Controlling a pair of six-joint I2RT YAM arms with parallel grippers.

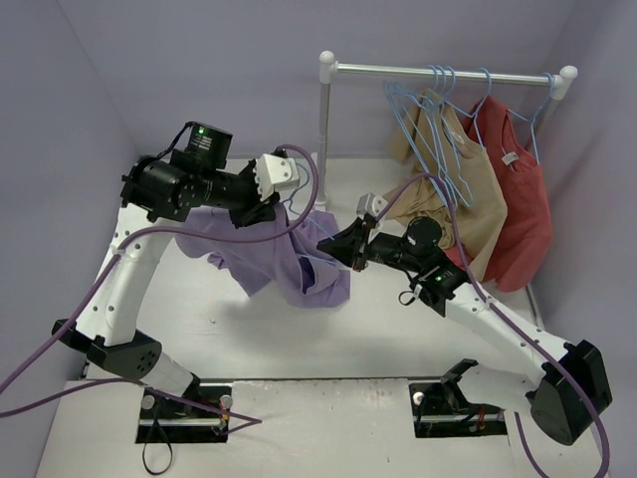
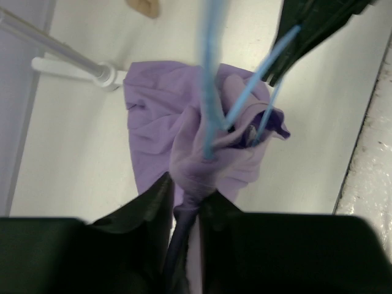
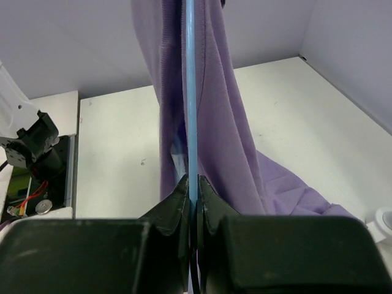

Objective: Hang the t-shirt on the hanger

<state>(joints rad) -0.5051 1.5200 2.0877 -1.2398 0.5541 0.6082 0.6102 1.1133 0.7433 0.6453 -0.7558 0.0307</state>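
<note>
The lavender t-shirt (image 1: 284, 254) hangs in a bunch between the two arms, its lower part resting on the table. My left gripper (image 1: 274, 209) is shut on a gathered fold of the t-shirt (image 2: 196, 165) and holds it up. My right gripper (image 1: 333, 247) is shut on the light-blue wire hanger (image 3: 191, 110), whose wire runs up against the purple cloth (image 3: 226, 110). In the left wrist view the hanger's wires (image 2: 211, 92) pass into the bunched cloth, and the right gripper's dark fingers (image 2: 312, 24) show at the top right.
A clothes rail (image 1: 448, 72) on white posts stands at the back right. On it hang several spare light-blue hangers (image 1: 433, 115), a tan shirt (image 1: 453, 179) and a red shirt (image 1: 518, 194). Purple cables loop from both arms. Walls close in on both sides.
</note>
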